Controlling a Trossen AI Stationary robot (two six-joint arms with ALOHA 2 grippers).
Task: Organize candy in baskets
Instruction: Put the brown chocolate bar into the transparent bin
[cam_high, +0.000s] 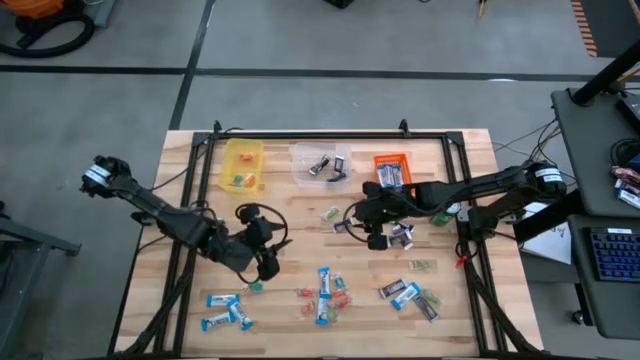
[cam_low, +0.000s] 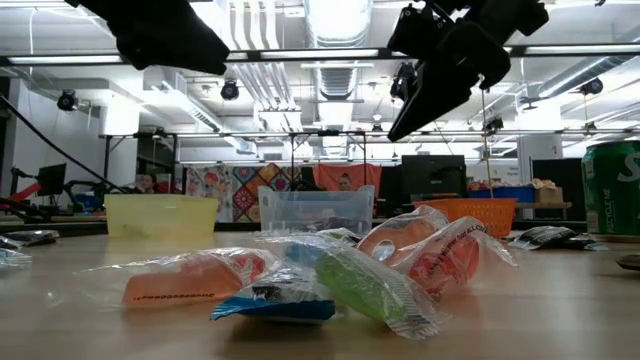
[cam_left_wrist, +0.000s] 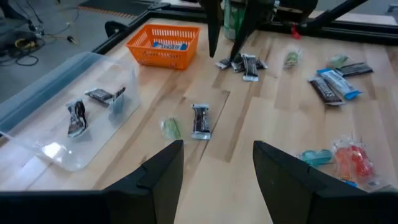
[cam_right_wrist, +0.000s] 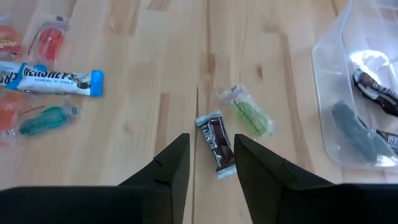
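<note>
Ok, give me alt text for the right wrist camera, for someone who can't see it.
The right gripper hangs open over a dark brown wrapped candy on the wooden table, with a green candy beside it. A clear basket holding dark wrapped pieces sits on one side; a blue-and-white Hershey's bar and red and teal sweets lie on the other.

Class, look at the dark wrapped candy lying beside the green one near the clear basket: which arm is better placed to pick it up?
Probably right: the right gripper hangs open directly over the dark wrapped candy.
</note>
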